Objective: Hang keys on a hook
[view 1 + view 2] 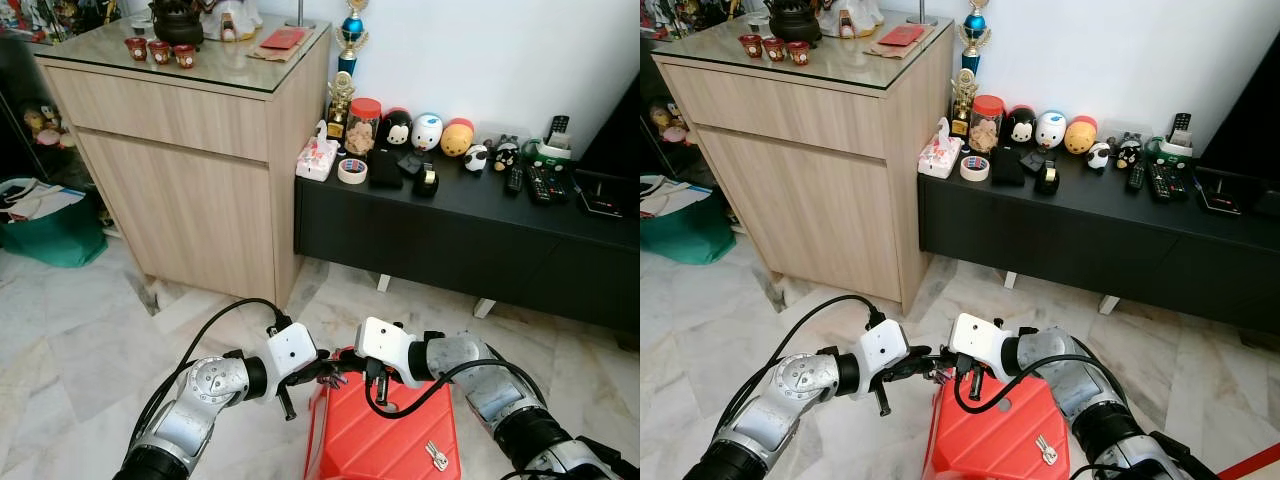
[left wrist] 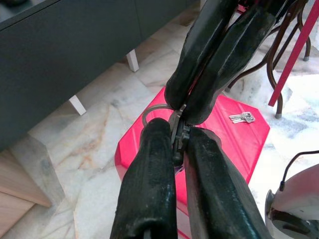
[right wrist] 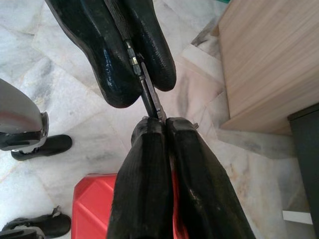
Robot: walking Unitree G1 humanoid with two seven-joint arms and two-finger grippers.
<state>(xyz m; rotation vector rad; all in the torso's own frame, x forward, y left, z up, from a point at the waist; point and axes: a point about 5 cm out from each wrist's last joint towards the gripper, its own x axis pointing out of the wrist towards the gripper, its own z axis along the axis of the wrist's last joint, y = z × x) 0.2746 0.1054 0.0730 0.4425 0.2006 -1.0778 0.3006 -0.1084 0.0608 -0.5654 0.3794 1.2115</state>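
**Both grippers pinched one small hook over red suitcase; keys lay on suitcase**

Left gripper (image 1: 312, 377) and right gripper (image 1: 352, 372) met tip to tip above the red suitcase (image 1: 385, 440). Wrist views showed both closed on the same small metal piece with a clear loop, likely the hook (image 2: 177, 130), fingers (image 3: 149, 144) tight on it from opposite ends. Keys (image 1: 436, 456) lay flat on the suitcase's top, near its right side, apart from both grippers, untouched. Black bench (image 1: 450, 215) with toys and a wooden cabinet (image 1: 190, 170) stood well behind.

Risks, as judged: the hook was thin and held by fingertip edges only, so it could twist or pop out if one gripper let go unevenly. With both grippers busy, neither was free for the keys. Keys lying flat on smooth plastic could slide off when picked.
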